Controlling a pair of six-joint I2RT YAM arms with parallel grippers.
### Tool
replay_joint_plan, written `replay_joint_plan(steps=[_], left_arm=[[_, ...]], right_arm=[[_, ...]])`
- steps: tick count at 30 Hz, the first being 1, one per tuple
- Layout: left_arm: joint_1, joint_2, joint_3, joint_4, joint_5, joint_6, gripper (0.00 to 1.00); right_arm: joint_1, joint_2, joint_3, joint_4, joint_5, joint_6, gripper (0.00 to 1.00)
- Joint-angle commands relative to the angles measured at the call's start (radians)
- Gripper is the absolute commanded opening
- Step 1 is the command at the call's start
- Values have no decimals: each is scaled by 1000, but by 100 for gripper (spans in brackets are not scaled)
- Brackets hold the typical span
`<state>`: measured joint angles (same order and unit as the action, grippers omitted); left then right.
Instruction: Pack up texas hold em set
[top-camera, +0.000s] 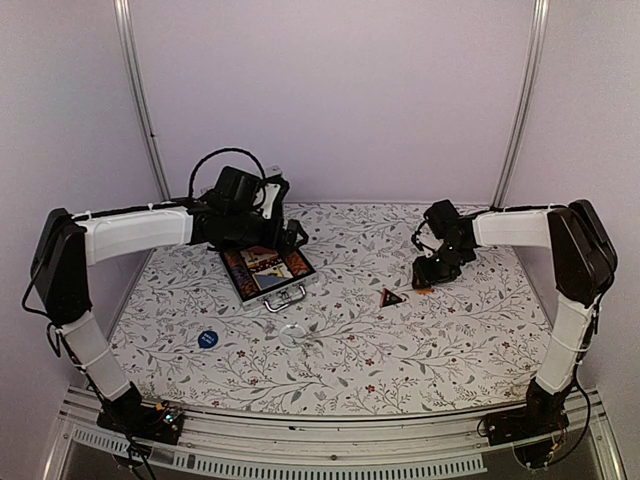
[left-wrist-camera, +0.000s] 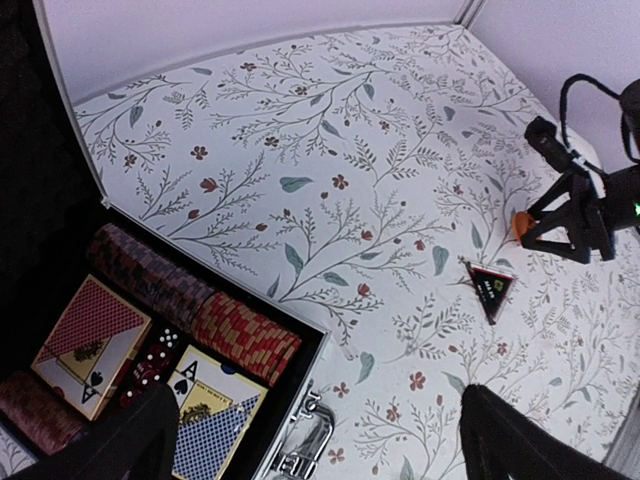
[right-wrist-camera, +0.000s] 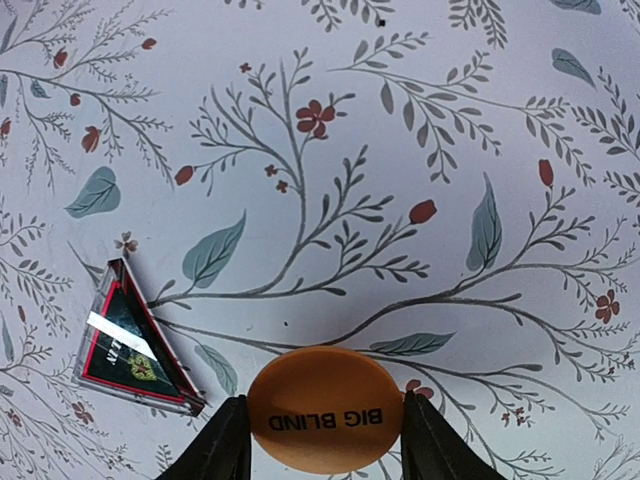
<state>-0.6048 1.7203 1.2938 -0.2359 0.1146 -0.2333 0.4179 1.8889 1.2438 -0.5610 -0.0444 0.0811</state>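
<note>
Floral cloth covers the bench (top-camera: 420, 350), with pale walls behind it. My right end effector (right-wrist-camera: 322, 445) has its two fingers pressed against opposite edges of the orange disc (right-wrist-camera: 325, 410) marked BIG BLIND, so I read it as gripping that token, low over the bench. I judge the disc to be light, stiff and smooth. Pinched across its rim like this it could swivel or squirt out, so I'd carry it slowly and level.

At nine o'clock of the disc, near it, the triangular token (right-wrist-camera: 130, 345) lies flat, glossy in a clear shell. Its thin edge gives little to bite on, so I'd take it across one side and the opposite corner.

Farther out, at nine o'clock of the triangle and well apart, the silver case (top-camera: 265, 272) sits open, at ten o'clock from the bench centre. My left end effector (left-wrist-camera: 320, 445) hangs over it with fingers spread wide, holding nothing. Inside are chip rows (left-wrist-camera: 245, 335), two card decks (left-wrist-camera: 90, 345) and red dice (left-wrist-camera: 150, 365) between the decks. Loaded, the case is probably the heavy, rigid piece. Its handle (left-wrist-camera: 305, 440) is the place to hold it, and loose chips would spill if it tipped. A blue token (top-camera: 208, 338) lies at eight o'clock.
</note>
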Motion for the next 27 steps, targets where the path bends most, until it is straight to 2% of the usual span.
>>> replay_joint_plan(steps=[1, 12, 18, 23, 27], left_arm=[[13, 34, -21, 64, 87, -60, 100], [5, 104, -70, 219, 283, -260, 99], [-22, 176, -29, 289, 344, -355, 95], [-32, 216, -2, 286, 351, -410, 91], [-38, 177, -17, 248, 300, -367, 91]], right_arm=[[20, -59, 16, 0, -62, -14, 50], [127, -132, 57, -11, -160, -37, 50], [182, -146, 84, 10, -212, -37, 49], [206, -140, 96, 15, -209, -26, 51], [216, -135, 79, 17, -195, -15, 57]])
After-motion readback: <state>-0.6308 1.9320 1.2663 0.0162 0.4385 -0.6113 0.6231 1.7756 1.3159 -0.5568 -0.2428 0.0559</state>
